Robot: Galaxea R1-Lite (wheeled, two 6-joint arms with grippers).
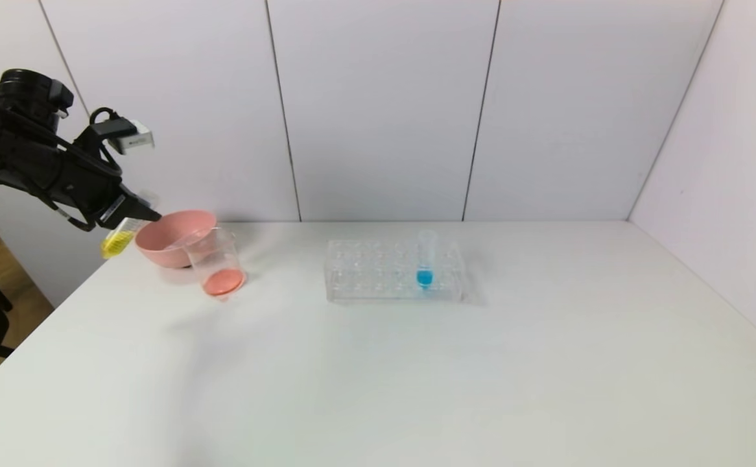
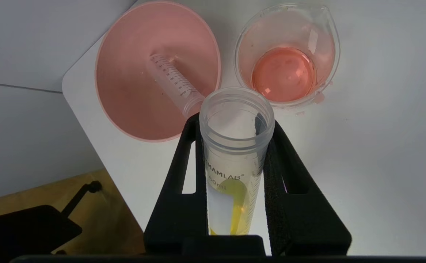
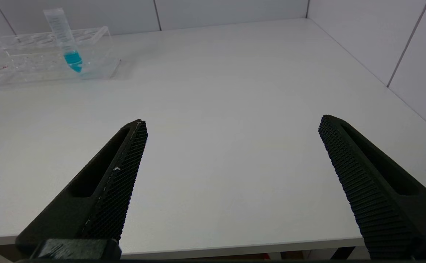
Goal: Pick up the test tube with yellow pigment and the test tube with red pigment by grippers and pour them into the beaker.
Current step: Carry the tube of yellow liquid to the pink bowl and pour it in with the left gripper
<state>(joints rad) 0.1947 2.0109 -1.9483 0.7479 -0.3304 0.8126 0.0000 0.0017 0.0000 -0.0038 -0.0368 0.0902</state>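
Head view shows my left gripper (image 1: pixel 133 214) raised at the table's (image 1: pixel 378 376) far left corner, clamped around the test tube with yellow pigment (image 1: pixel 118 239), which tilts beside the pink bowl (image 1: pixel 174 237). An empty tube (image 2: pixel 174 84) lies in that bowl. Just beside it stands the beaker (image 1: pixel 217 263) holding red-orange liquid. My right gripper (image 3: pixel 231 146) hangs spread wide above bare table, well apart from the rack (image 3: pixel 45 58) with the blue-tipped tube (image 3: pixel 67 40).

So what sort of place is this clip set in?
Most likely a mock lab bench: a white table boxed in by plain panels, a clear tube rack holding a blue-tipped tube, and a glass beaker of red liquid. The left gripper holds a yellow-tipped tube.
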